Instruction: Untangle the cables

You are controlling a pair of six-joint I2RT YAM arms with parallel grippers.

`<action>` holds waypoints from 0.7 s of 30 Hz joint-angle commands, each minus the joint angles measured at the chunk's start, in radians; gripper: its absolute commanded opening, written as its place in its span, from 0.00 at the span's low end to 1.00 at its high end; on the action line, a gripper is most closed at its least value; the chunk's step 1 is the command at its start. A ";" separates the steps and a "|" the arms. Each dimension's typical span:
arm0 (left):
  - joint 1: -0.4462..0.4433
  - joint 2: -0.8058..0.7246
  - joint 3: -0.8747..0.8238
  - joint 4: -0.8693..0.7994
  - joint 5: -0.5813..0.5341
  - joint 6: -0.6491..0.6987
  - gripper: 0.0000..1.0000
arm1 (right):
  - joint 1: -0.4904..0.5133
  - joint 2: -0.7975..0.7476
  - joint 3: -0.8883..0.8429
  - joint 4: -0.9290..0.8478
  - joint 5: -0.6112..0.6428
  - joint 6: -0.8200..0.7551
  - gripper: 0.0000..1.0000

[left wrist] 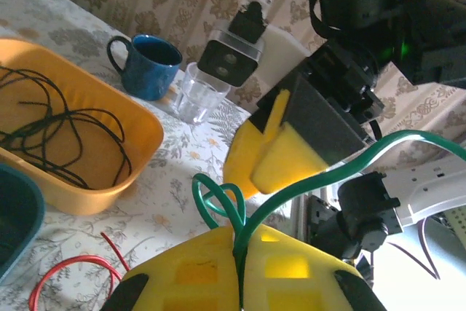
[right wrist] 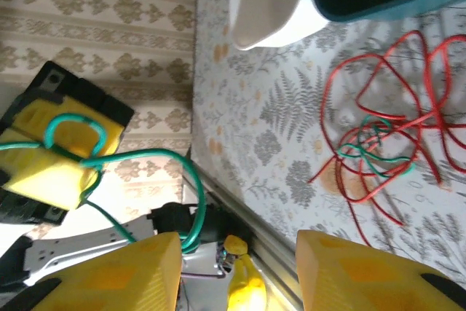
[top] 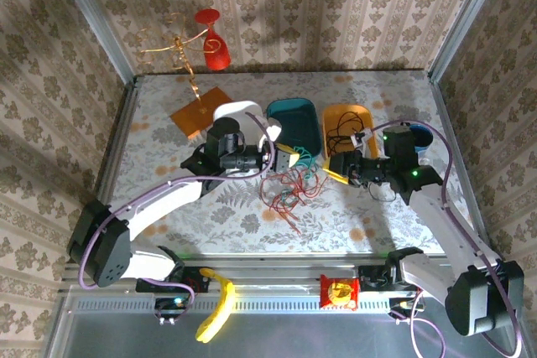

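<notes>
Where the fern-printed surface (top: 361, 224) spreads pale and matt, two white arms (top: 168, 207) reach in over it from the near edge and meet above its middle. The left jaws are pressed together, their yellow pads (left wrist: 196, 274) pinching the green cable (left wrist: 306, 187), a smooth, rubbery strand that curls into one small loop above the pads and then arcs away. The right jaws stand apart with nothing between them (their pads (right wrist: 364, 274) are the same blocky yellow), just beside the left ones. The green strand runs past the edge of one pad, and whether it touches I cannot tell.

Behind the arms sit three rounded plastic bins in a row: white (top: 239, 111), teal (top: 294, 119) and orange (left wrist: 138, 151). The orange bin holds the black cable (left wrist: 65, 129), thin and lying in loose coils. Beyond it stand a glossy blue mug (left wrist: 145, 67) and, near it, a clear glass (left wrist: 196, 92).

The red cable (right wrist: 378, 129) lies as a wiry tangle on the surface in front of the teal bin, with a stretch of green threaded through it.
</notes>
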 commanded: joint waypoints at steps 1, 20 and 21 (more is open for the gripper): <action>0.004 -0.017 -0.007 0.034 -0.015 -0.012 0.00 | 0.040 -0.011 0.004 0.122 -0.078 0.059 0.48; 0.036 -0.084 -0.092 0.090 -0.122 -0.075 0.00 | 0.098 0.058 0.023 0.138 0.265 0.075 0.00; 0.043 -0.088 -0.098 0.090 -0.155 -0.078 0.00 | 0.099 0.047 0.040 0.078 0.327 0.044 0.00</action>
